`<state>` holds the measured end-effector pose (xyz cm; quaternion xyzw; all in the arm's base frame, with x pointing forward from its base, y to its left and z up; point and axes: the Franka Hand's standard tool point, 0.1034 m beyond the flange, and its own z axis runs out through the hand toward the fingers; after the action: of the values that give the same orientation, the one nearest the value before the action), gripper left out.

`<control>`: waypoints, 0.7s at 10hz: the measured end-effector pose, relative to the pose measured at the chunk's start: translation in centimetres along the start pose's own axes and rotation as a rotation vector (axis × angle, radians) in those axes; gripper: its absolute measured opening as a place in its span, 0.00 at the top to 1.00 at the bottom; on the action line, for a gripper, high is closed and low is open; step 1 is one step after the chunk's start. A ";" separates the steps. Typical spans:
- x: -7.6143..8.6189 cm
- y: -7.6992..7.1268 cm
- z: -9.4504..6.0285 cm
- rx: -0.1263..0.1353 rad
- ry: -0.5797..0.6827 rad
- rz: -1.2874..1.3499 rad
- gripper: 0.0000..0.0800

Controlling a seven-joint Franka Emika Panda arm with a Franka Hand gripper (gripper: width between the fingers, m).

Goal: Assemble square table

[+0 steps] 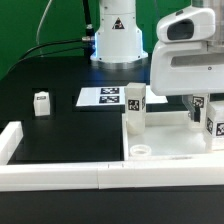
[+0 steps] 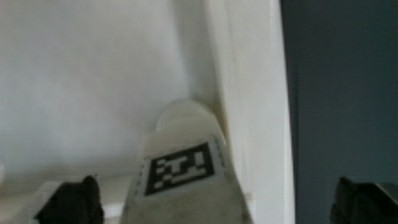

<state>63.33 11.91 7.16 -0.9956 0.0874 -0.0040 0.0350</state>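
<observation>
1. The square table's slab [image 1: 165, 145] lies at the near right of the exterior view, against the long low white wall [image 1: 60, 172].
2. One leg [image 1: 135, 108] stands upright on the slab's left side; another leg [image 1: 42, 104] lies on its side apart on the dark table at the left.
3. The marker board [image 1: 102, 97] lies farther back.
4. The gripper [image 2: 214, 200] stands wide open, holding nothing, over a tagged leg [image 2: 182, 165].

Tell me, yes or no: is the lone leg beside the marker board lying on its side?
Yes. The lone leg lies on its side on the black table, apart from the marker board.
</observation>
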 end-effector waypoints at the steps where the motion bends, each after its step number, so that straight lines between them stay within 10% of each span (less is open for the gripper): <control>1: 0.0 0.0 0.0 0.000 0.000 0.031 0.43; 3: 0.0 0.1 0.1 -0.001 -0.001 0.120 0.61; 7: -0.4 -0.2 0.1 0.002 0.047 0.689 0.64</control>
<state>63.00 12.23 7.04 -0.9073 0.4190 -0.0151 0.0331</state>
